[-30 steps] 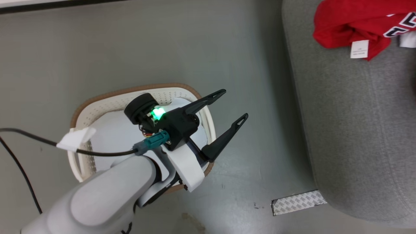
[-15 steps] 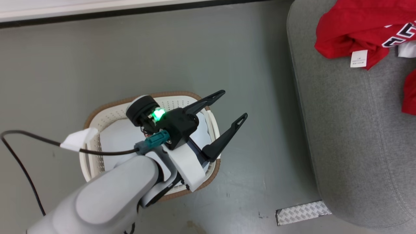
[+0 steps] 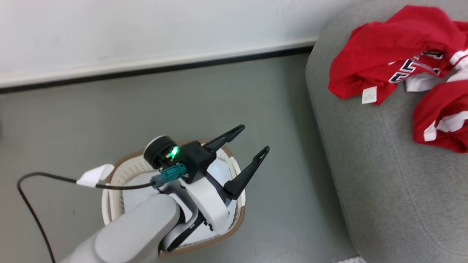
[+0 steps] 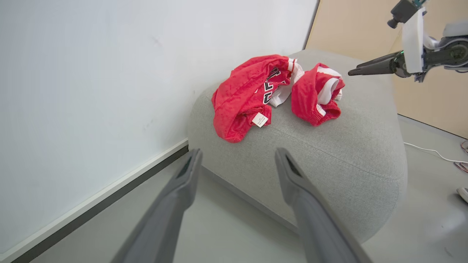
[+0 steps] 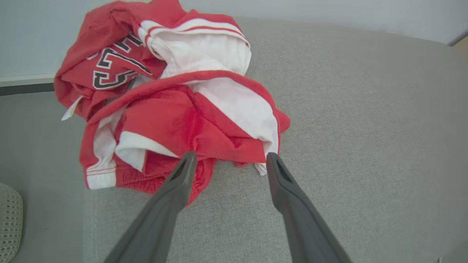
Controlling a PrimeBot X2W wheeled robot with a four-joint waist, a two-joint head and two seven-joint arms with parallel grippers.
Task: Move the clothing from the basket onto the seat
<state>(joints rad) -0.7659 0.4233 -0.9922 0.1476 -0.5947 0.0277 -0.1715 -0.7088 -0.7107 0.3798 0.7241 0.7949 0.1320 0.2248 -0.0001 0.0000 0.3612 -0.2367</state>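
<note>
Now, red clothing [image 3: 384, 47] crumpled on the grey seat [image 3: 384, 164], right, my left gripper [image 3: 253, 138] over the basket [image 3: 111, 201], fingers apart, my right gripper [image 5: 230, 156] by the clothing, fingers apart too.

1. The left arm [image 3: 128, 233] is pale grey. It comes in from the bottom left of the head view and reaches up and to the right
2. Its black wrist [image 3: 193, 157] has a small green light [image 3: 174, 152] glowing on it
3. The left claw [image 3: 255, 138] points up and to the right. Its two long dark fingers [image 3: 245, 173] are spread wide apart, with nothing between them
4. The right claw [image 5: 231, 156] has its fingers spread wide apart too, and it grips nothing
5. In the left wrist view, the right claw sits far off at the top right on a white wrist part [image 4: 413, 36], with its fingers pointing left, almost level
</note>
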